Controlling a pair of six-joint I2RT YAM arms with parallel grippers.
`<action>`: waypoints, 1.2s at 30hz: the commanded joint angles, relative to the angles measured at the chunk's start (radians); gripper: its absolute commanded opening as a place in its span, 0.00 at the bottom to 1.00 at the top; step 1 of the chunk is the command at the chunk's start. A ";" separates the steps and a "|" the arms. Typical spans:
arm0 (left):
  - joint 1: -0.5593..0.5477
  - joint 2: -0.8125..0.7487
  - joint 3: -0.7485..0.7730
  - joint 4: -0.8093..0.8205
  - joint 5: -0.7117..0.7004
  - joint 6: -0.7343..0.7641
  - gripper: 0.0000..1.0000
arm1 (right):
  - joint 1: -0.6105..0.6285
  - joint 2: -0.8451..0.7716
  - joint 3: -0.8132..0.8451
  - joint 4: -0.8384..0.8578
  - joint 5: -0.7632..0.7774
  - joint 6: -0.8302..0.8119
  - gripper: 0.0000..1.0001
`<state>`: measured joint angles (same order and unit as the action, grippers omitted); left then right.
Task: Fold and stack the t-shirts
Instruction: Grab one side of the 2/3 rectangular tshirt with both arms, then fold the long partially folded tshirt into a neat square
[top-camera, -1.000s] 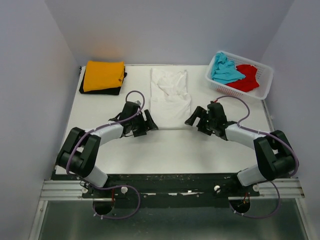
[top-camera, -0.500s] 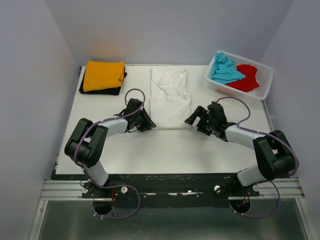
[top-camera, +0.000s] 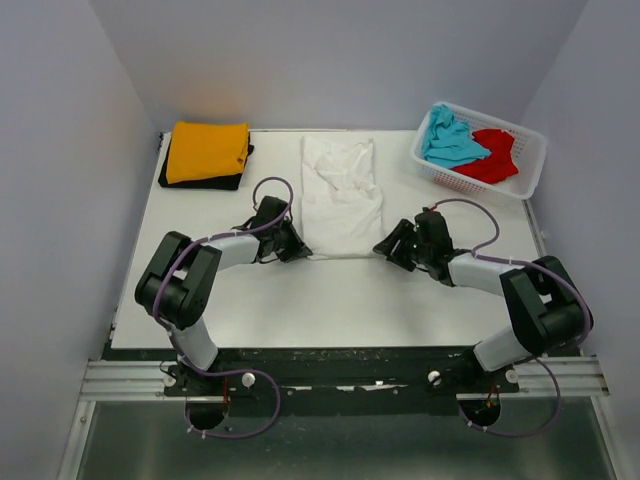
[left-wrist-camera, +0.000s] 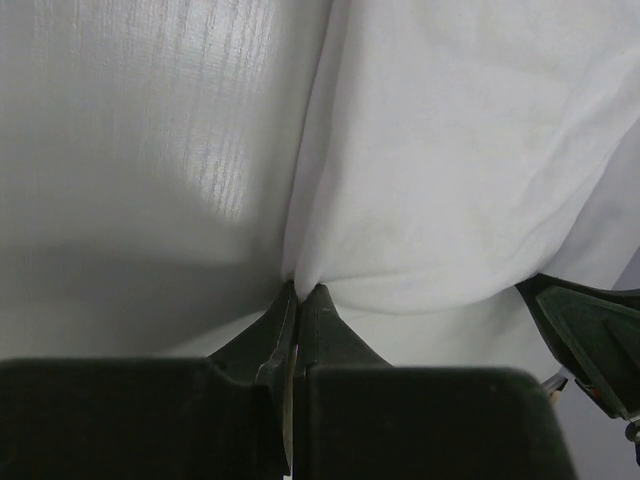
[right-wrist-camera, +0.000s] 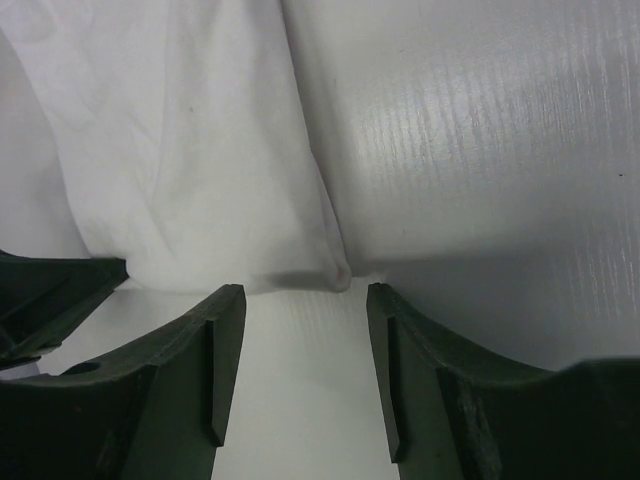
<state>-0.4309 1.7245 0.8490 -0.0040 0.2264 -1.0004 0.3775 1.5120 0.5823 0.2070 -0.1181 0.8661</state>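
- The white t-shirt (top-camera: 341, 195) lies flat in the middle of the table (top-camera: 330, 300), its long axis running near to far and its near hem facing my two arms
- My left gripper (left-wrist-camera: 297, 290) is pinched tight on the hem's near-left corner
- My right gripper (right-wrist-camera: 305, 300) stands with jaws apart at the near-right corner; the cloth is just beyond the tips and not gripped
- I judge the right must close before both corners lift toward the far end
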 joint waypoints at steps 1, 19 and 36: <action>-0.015 0.029 -0.028 -0.047 -0.025 0.011 0.00 | -0.003 0.072 -0.016 -0.013 -0.008 -0.003 0.56; -0.240 -0.180 -0.244 -0.097 -0.123 -0.066 0.00 | -0.002 -0.253 -0.212 -0.317 -0.171 -0.062 0.05; -0.751 -0.621 -0.398 -0.325 -0.368 -0.333 0.00 | 0.022 -0.921 -0.291 -0.913 -0.336 -0.109 0.05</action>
<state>-1.1599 1.1980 0.4393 -0.1921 -0.0463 -1.3334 0.3935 0.6250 0.2253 -0.5755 -0.4164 0.8143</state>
